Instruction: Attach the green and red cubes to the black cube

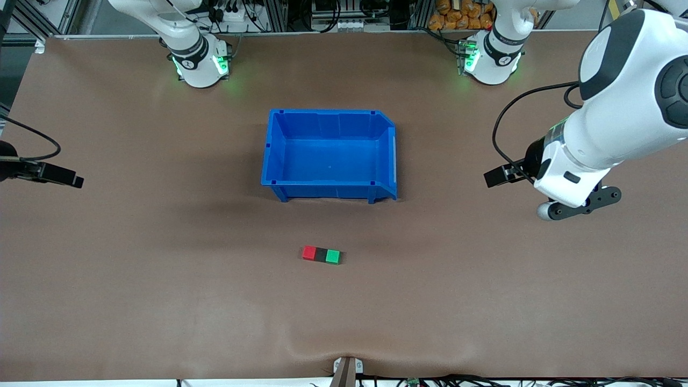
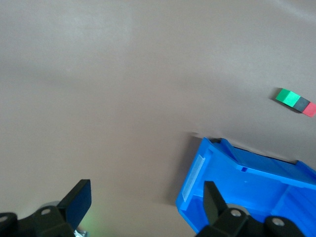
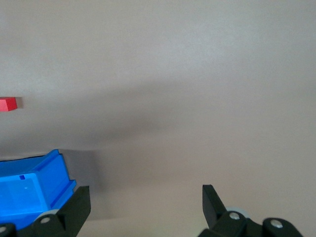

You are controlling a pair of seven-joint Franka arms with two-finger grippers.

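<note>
The red cube [image 1: 309, 252], black cube [image 1: 321, 255] and green cube [image 1: 333, 257] lie in one row on the brown table, the black one in the middle and touching both. The left wrist view shows the same row: green cube [image 2: 286, 96], black cube [image 2: 300, 103], red cube [image 2: 309, 109]. In the right wrist view only the red cube [image 3: 8, 103] shows. My left gripper [image 2: 145, 197] is open and empty, hanging over the table [image 1: 497, 176] toward the left arm's end. My right gripper [image 3: 144, 196] is open and empty, over the right arm's end [image 1: 67, 179].
An empty blue bin [image 1: 275, 156] stands mid-table, farther from the front camera than the cubes; its wall shows in both wrist views [image 2: 195, 173] [image 3: 57, 173]. A small bracket [image 1: 346, 370] sits at the table's near edge.
</note>
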